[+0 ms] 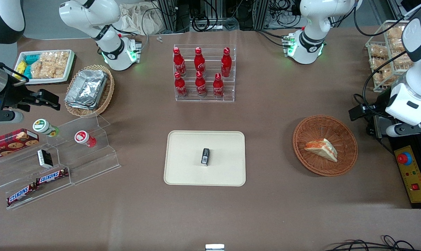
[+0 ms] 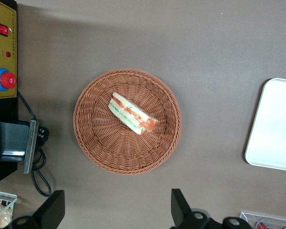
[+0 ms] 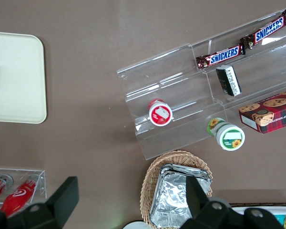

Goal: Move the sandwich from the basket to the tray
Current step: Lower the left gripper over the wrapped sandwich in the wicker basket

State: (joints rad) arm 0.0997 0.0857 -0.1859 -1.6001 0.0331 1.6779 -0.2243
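Note:
The sandwich (image 1: 321, 149) (image 2: 132, 113), a white-bread wedge with orange-red and green filling, lies in the round reddish-brown wicker basket (image 1: 324, 120) (image 2: 93, 143). The cream tray (image 1: 186, 164) (image 2: 276, 129) rests flat at the table's middle, well apart from the basket, with a small black item (image 1: 205, 156) on it. My gripper (image 2: 117, 210) (image 1: 410, 129) hangs high over the table beside the basket, toward the working arm's end. Its fingers stand wide open with nothing between them, clear of the basket's rim.
A yellow control box with a red button (image 1: 404, 158) (image 2: 2, 78) sits beside the basket at the table's edge. A clear rack of red bottles (image 1: 203, 73) stands farther from the front camera than the tray. A wire rack of snacks (image 1: 384, 55) is nearby.

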